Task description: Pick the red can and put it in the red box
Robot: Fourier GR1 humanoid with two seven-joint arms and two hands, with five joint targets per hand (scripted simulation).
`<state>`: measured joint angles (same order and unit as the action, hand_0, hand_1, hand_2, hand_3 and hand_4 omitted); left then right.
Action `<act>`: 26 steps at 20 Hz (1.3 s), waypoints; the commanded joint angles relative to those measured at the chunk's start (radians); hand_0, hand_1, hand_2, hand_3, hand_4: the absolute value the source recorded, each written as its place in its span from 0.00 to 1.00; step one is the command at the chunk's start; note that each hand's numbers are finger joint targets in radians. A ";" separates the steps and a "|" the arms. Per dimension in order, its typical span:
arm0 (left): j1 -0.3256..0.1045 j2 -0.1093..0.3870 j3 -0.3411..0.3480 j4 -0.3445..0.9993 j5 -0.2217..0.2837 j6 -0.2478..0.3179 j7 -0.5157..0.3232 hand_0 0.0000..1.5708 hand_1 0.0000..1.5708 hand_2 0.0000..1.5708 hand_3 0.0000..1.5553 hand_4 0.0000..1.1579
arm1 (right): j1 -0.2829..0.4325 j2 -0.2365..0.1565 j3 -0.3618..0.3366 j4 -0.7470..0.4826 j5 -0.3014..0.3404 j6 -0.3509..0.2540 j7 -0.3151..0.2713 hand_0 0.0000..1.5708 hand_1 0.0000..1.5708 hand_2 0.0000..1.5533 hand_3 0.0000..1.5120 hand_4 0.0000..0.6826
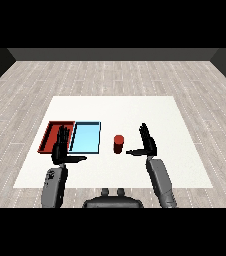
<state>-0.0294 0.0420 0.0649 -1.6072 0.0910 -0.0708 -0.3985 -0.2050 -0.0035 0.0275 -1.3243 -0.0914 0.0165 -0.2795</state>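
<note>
A red can [118, 144] stands upright on the white table [135, 110], just right of the light blue tray [85, 137]. The red tray [51, 131] lies at the left, beside the blue one. My right hand [147, 143] is open a short way right of the can, fingers straight up and thumb pointing towards it, not touching. My left hand [61, 146] is open too, raised over the near edge where the two trays meet, thumb out to the right. It hides part of the red tray.
Both trays hold nothing that I can see. The table's near edge runs beneath my forearms. A grey plank floor surrounds the table.
</note>
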 commanded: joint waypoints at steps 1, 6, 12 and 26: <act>-0.029 -0.010 -0.008 -0.001 -0.005 0.023 0.042 0.00 0.00 0.00 0.00 0.00 | -0.073 0.003 -0.049 0.179 -0.045 0.054 -0.060 0.00 0.00 0.00 0.00 0.00; 0.047 0.018 0.019 -0.055 0.039 -0.024 0.017 0.00 0.00 0.00 0.00 0.00 | -0.046 0.003 0.092 0.173 -0.079 -0.037 -0.090 0.00 0.00 0.00 0.00 0.00; -0.053 -0.024 -0.003 0.047 -0.014 0.049 -0.005 0.00 0.00 0.00 0.00 0.00 | -0.087 0.004 0.114 0.316 -0.134 -0.039 -0.195 0.00 0.00 0.00 0.00 0.00; -0.073 0.043 0.055 0.091 0.030 -0.017 -0.030 0.00 0.00 0.00 0.00 0.00 | -0.249 0.003 0.307 0.612 -0.377 -0.130 -0.337 0.00 0.00 0.00 0.00 0.00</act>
<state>-0.0438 0.0528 0.0815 -1.5741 0.1069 -0.0730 -0.4171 -0.4225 -0.0015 0.2532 -0.8179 -0.3781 -0.0852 -0.5359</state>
